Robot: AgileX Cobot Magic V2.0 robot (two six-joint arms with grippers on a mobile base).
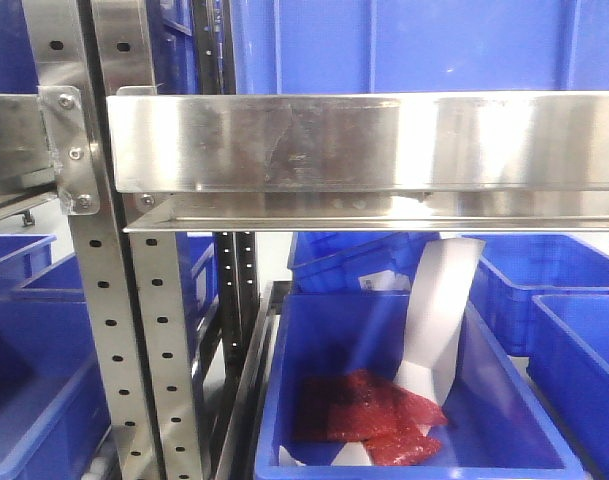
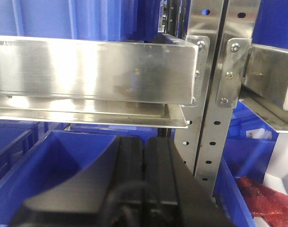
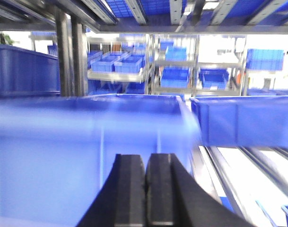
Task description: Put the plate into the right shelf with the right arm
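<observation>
Shelf [image 1: 364, 145] shiny steel, flat-lipped.

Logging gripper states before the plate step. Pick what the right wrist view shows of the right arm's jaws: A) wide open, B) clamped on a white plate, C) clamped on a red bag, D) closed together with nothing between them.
D: the right gripper shows its two black jaws pressed together, nothing between them, with a blurred blue bin ahead.

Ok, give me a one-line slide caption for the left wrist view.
Left tool shut above a blue bin, facing the stainless shelf lip and perforated post.
</observation>
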